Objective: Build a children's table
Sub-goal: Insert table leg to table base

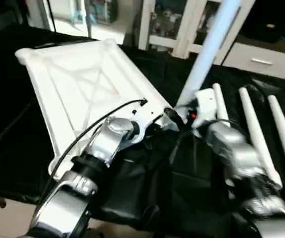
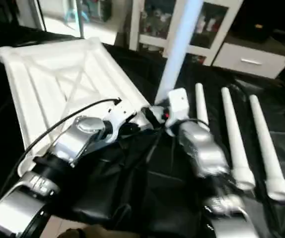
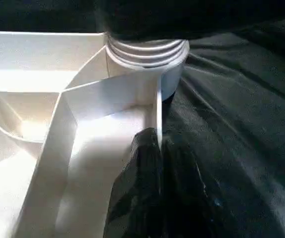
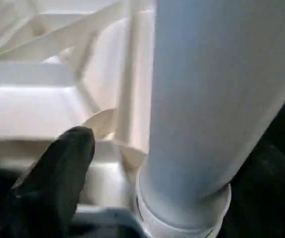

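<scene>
White tabletop lying underside up on the black-draped worktop, its X-shaped ribs facing upward. One white leg stands upright in the tabletop's near corner socket, on the side nearest the three spare legs. The left gripper is closed on the raised rim of the tabletop just beside that socket, one black finger inside the rim and the other outside. The right gripper is beside the base of the standing leg; one black finger sits clear of the leg, and how far the jaws are open cannot be told. Three spare legs lie side by side on the worktop, beyond the socket corner and apart from the tabletop.
</scene>
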Tool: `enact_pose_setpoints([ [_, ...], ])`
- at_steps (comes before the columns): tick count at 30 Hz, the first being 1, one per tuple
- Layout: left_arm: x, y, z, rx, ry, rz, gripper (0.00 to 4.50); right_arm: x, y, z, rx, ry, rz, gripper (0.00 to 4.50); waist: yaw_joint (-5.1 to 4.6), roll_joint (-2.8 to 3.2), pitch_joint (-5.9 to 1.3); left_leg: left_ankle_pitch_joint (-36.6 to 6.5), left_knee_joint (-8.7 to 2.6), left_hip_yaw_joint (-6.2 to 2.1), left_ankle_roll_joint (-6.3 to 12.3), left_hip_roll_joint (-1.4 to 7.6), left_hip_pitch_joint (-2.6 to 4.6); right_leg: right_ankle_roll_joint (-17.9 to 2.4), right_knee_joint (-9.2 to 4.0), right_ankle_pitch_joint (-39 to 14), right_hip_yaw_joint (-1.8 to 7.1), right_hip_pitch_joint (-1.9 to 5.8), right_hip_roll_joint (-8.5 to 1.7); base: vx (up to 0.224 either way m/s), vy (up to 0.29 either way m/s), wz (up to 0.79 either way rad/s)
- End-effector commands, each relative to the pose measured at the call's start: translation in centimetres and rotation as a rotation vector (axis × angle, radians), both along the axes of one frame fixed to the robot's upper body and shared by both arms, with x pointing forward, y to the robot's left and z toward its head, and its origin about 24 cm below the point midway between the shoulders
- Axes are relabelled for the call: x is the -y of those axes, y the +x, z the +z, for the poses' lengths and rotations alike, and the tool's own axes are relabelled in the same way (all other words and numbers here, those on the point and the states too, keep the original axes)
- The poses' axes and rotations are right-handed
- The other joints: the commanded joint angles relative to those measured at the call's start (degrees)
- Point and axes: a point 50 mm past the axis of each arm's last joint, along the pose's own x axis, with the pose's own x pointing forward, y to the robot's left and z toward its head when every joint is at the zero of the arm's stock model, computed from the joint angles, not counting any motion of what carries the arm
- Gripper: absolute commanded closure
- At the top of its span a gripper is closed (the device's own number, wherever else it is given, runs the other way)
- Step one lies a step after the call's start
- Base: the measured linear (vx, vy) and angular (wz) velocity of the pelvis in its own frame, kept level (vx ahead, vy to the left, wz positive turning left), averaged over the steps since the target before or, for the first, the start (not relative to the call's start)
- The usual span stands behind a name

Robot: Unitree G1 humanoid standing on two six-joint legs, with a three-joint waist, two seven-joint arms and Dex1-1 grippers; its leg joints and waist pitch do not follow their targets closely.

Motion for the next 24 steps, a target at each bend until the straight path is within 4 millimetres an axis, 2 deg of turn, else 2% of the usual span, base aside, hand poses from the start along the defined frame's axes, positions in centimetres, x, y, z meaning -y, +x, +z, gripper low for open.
enact_pose_setpoints([
  [1, 0.2, -1.3, -1.5, -0.068, -0.013, -0.095, 4.5, 0.3, -0.8, 0.7, 0.012, 0.006, 0.089, 0.04, 0.12, -0.11, -4.34, -9.06, -3.01, 0.42, 3.91, 0.57, 1.21, -11.26, -2.37, -5.63, 1.02, 3.01, -0.25, 0.0, 0.0, 0.0],
  [3, -0.4, -1.6, -1.8, -0.079, -0.001, -0.117, 4.5, 1.2, -1.5, 0.8, 0.014, -0.016, 0.135, 0.04, 0.52, 0.09, -4.41, -8.72, -2.81, 0.43, 4.25, 0.67, 1.57, -11.99, -2.15, -4.06, 1.02, 3.06, -0.2, 0.0, 0.0, 0.0],
  [5, -0.9, -2.0, -2.0, -0.084, 0.011, -0.143, 4.5, 1.9, -2.2, 0.9, 0.011, -0.036, 0.177, 0.04, 0.57, -0.1, -4.23, -8.98, -2.83, 0.55, 4.71, 0.61, 1.41, -12.51, -2.1, -4.46, 1.07, 3.13, -0.2, 0.0, 0.0, 0.0],
  [8, -1.8, -2.4, -2.1, -0.094, 0.022, -0.176, 4.5, 3.0, -3.0, 1.0, 0.003, -0.063, 0.229, 0.04, 0.65, -0.03, -4.07, -12.15, -2.98, 0.43, 3.88, 0.76, 1.47, -11.6, -2.59, -9.53, 1.1, 3.08, -0.46, 0.0, 0.0, 0.0],
  [10, -2.9, -3.0, -2.3, -0.115, 0.041, -0.209, 4.5, 3.8, -3.8, 1.3, -0.003, -0.095, 0.299, 0.04, 0.64, 0.06, -3.88, -15.25, -3.22, 0.26, 2.54, 0.83, 1.48, -10.15, -3.04, -14.61, 1.08, 2.95, -0.46, 0.0, 0.0, 0.0],
  [14, -4.0, -3.4, -2.2, -0.12, 0.059, -0.249, 4.5, 4.2, -4.5, 1.5, -0.016, -0.107, 0.379, 0.04, 0.32, 0.02, -3.9, -16.62, -3.27, 0.07, 1.76, 0.8, 1.43, -9.18, -3.08, -16.78, 1.05, 2.8, -0.42, 0.0, 0.0, 0.0],
  [18, -4.4, -3.9, -2.0, -0.125, 0.063, -0.303, 4.5, 4.4, -5.0, 1.3, -0.033, -0.117, 0.429, 0.04, 0.41, 0.02, -4.07, -14.99, -3.04, 0.19, 1.73, 0.88, 1.59, -10.12, -2.72, -13.98, 1.1, 2.79, -0.29, 0.0, 0.0, 0.0],
  [22, -4.4, -4.3, -1.9, -0.126, 0.065, -0.345, 4.5, 4.3, -5.2, 0.9, -0.048, -0.12, 0.469, 0.04, 0.56, 0.08, -4.28, -11.55, -2.66, 0.42, 2.71, 0.82, 1.75, -12.05, -1.98, -8.38, 1.07, 2.98, -0.03, 0.0, 0.0, 0.0],
  [24, -4.2, -4.7, -1.8, -0.14, 0.06, -0.381, 4.5, 4.0, -5.3, 0.5, -0.053, -0.145, 0.523, 0.04, 0.59, 0.14, -4.3, -11.11, -2.59, 0.46, 3.05, 0.79, 1.76, -12.57, -1.85, -7.73, 1.07, 3.07, -0.07, 0.0, 0.0, 0.0],
])
